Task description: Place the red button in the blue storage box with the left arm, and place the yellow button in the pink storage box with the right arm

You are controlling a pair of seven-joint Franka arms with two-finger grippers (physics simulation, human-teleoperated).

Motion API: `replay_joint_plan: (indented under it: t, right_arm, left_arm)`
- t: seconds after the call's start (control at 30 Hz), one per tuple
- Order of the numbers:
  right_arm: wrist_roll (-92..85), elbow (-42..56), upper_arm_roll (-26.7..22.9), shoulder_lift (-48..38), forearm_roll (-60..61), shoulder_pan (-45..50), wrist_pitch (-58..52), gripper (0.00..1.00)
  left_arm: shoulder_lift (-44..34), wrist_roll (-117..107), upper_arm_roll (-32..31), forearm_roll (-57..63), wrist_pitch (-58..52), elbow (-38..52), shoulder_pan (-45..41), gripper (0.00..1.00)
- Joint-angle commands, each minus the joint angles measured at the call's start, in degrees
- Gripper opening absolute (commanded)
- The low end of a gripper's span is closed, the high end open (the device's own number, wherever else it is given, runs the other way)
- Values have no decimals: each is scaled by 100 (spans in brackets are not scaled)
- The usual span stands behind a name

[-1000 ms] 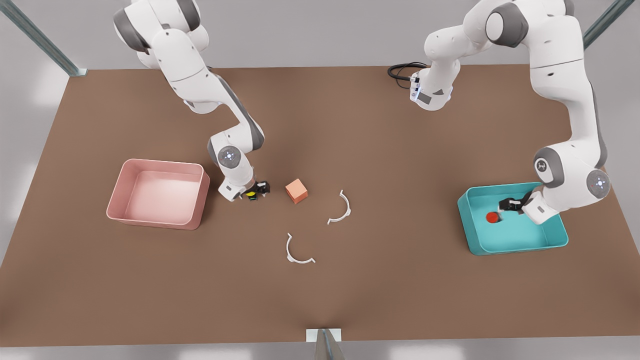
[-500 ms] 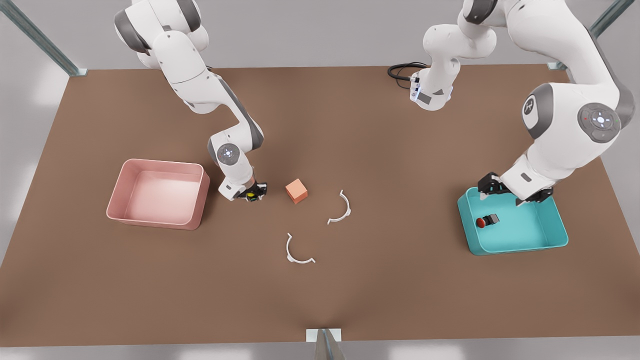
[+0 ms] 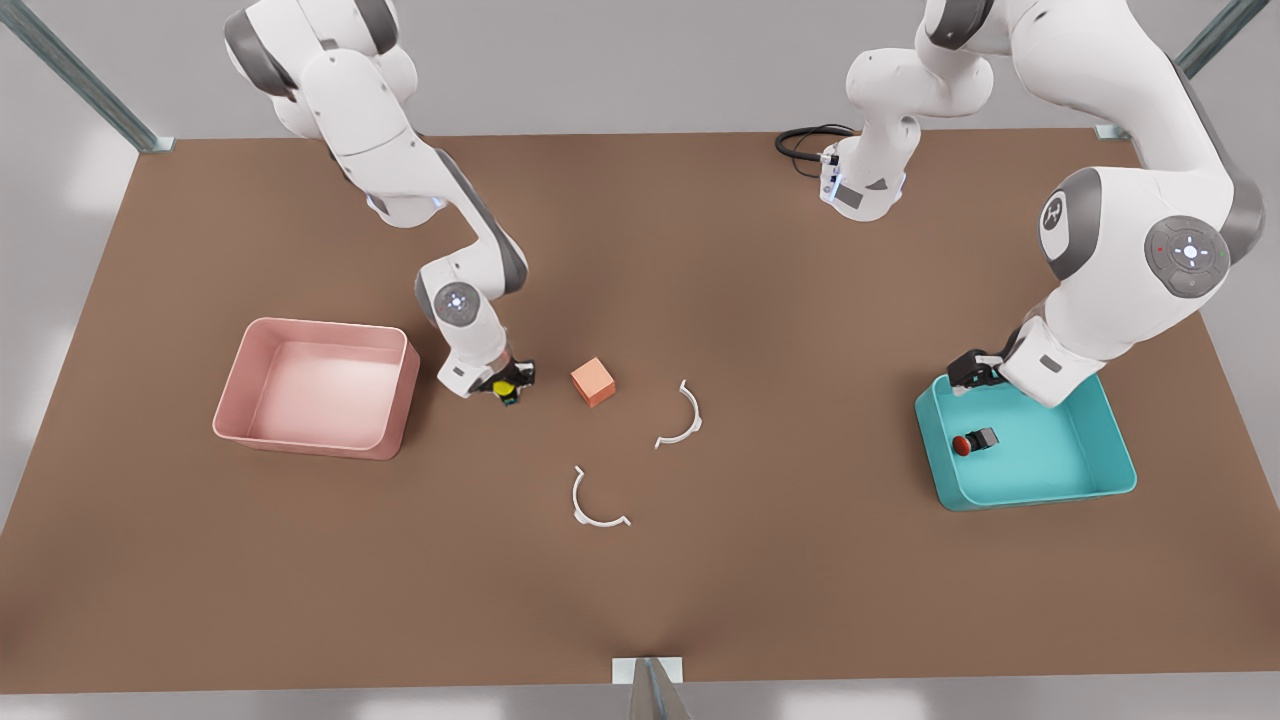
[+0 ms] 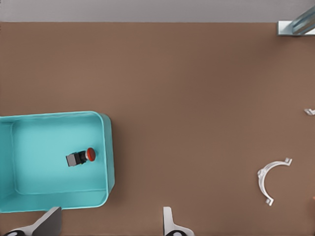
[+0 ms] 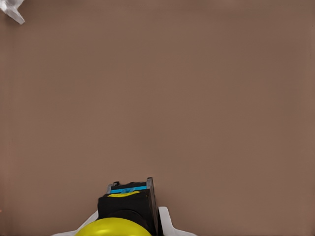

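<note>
The red button (image 3: 972, 442) lies on its side on the floor of the blue storage box (image 3: 1040, 495), also seen in the left wrist view as the red button (image 4: 81, 157) in the blue box (image 4: 108, 152). My left gripper (image 3: 975, 372) hangs open above the box's far corner, at the front view's right; its fingertips (image 4: 49, 223) are spread wide and empty. At the front view's left, my right gripper (image 3: 508, 385) is shut on the yellow button (image 3: 502, 387), close over the table beside the pink storage box (image 3: 310, 440). The yellow button (image 5: 123, 216) sits between the pads.
A salmon-orange cube (image 3: 593, 381) stands just right of the right gripper. Two white curved clips (image 3: 683, 418) (image 3: 597, 500) lie mid-table; one clip (image 4: 269, 179) shows in the left wrist view. A black cable (image 3: 805, 140) coils at the far edge.
The left gripper let go of the red button inside the blue box and rose to above the box's far corner. The right gripper stayed on the yellow button, shifting slightly.
</note>
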Motion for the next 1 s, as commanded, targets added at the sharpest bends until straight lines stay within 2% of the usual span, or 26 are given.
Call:
replay_joint_plan:
  t: [0.0,0.07,0.23,0.33,0.43,0.47,0.67,0.7,0.73,0.77,0.83,0.87,0.97]
  right_arm:
    - [-98,295,-56,-242,-29,-92,-597,46]
    - [-282,1130,-47,-462,-187,-672,-1618,46]
    - [-1021,990,-29,-1182,-723,-1780,-2681,46]
    - [-1504,208,-3,-1543,-723,-2202,-2664,47]
    - [-2401,-126,6,-1561,-715,-2975,-2611,50]
    - [-2401,-214,6,-1543,-715,-2975,-2611,54]
    - [-2366,-258,6,-1262,-706,-2975,-2602,56]
    - [-2339,-250,6,-1235,-706,-2975,-2611,95]
    - [-2322,-223,6,-1235,-697,-2958,-2637,100]
    - [-2287,-135,14,-1218,-697,-2932,-2673,100]
    - [-2295,294,6,-1148,-706,-2993,-2690,100]
    - [-2313,830,-29,-1139,-706,-3002,-2821,100]
    - [-2278,4083,120,-1086,-671,-2896,-5317,100]
  left_arm:
    - [-8,-953,-1,-1,-77,6,-37,100]
    - [-17,-961,-9,-1,-85,6,-37,100]
    - [-17,-961,-9,8,-94,6,-37,100]
    - [-8,-961,-18,25,-85,6,-63,100]
    - [-8,-961,-18,25,-77,6,-72,100]
    - [-8,-961,-18,25,-77,6,-72,100]
    - [0,-953,-18,25,-77,6,-63,100]
    - [-8,-944,-18,25,-77,6,-63,100]
    - [0,-944,-18,25,-77,6,-72,100]
    - [-8,-944,-18,25,-77,6,-63,100]
    - [-8,-935,-18,25,-77,6,-63,100]
    - [-8,-926,-18,25,-77,6,-63,100]
    - [-17,-917,-27,25,-68,6,-63,100]
